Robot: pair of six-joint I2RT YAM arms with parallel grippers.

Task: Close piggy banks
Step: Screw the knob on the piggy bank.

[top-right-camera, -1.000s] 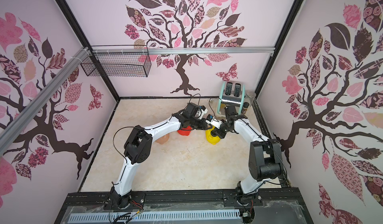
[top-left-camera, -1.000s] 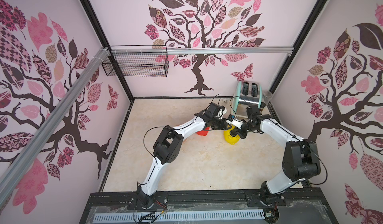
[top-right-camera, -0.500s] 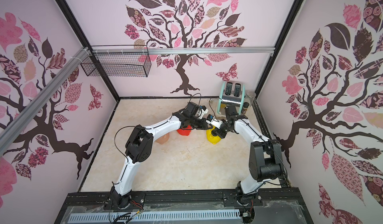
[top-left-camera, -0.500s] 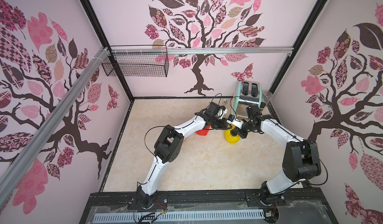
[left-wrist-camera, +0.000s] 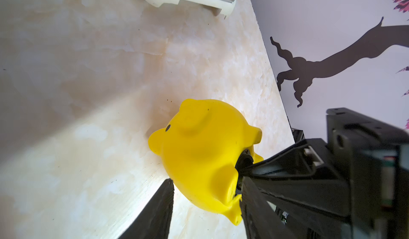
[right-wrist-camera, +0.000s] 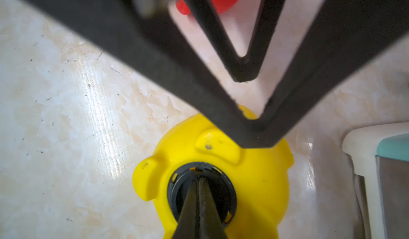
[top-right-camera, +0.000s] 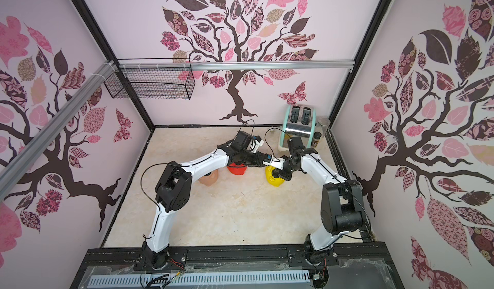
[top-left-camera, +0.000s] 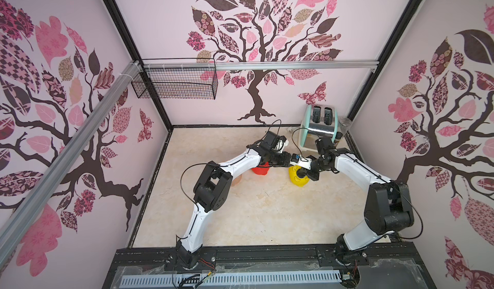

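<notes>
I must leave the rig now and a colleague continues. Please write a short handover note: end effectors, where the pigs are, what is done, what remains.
Left end effector: jaws apart and empty, short of the yellow pig.
Right end effector: shut, tips on the black plug in that pig's belly hole.
Pigs: the yellow one lies belly-up on the table; the red pig and the peach pig are beside it, partly under the left arm.
Done: the plug sits in the yellow pig's hole; full seating is unclear.
Left: check red and peach; their bellies are hidden.
</notes>
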